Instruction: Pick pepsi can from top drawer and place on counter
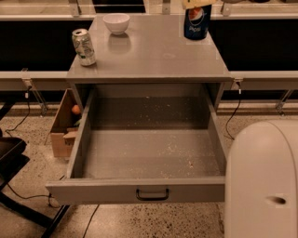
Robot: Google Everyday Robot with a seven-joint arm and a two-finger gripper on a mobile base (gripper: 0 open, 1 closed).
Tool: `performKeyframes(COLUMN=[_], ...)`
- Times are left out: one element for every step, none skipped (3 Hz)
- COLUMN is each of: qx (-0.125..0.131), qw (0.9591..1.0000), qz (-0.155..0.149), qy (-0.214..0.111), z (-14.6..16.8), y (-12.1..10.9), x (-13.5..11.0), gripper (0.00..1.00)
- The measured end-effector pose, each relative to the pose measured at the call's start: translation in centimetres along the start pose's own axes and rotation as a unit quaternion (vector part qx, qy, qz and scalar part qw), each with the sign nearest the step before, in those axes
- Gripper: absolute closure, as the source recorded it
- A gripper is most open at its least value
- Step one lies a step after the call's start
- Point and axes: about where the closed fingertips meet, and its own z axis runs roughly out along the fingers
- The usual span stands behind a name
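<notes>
Pepsi can: held upright above the counter, near its rear right corner, close to the right edge.
Gripper: at the frame's top edge, right over the can's top; it clasps the can.
Top drawer: pulled fully out, its speckled floor bare, the bar handle centred on the front panel.
White bowl: rear centre-left of the counter.
Silver-and-green can: by the left edge, well apart from the pepsi can; wide open counter lies between them.
Cardboard box: on the floor beside the drawer's left wall.
White robot body: just beside the drawer's front right corner.
</notes>
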Motion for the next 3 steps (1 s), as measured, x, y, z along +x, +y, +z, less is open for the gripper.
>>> performKeyframes(qx=[0.016, 0.018, 0.025], qw=[0.9997, 0.9998, 0.9994], qz=[0.011, 0.009, 0.013], qy=[-0.012, 0.004, 0.018], z=[4.6, 9.8, 14.1], y=[-1.8, -1.8, -2.0], x=[-0.3, -0.2, 0.5], gripper=[1.0, 1.0, 1.0])
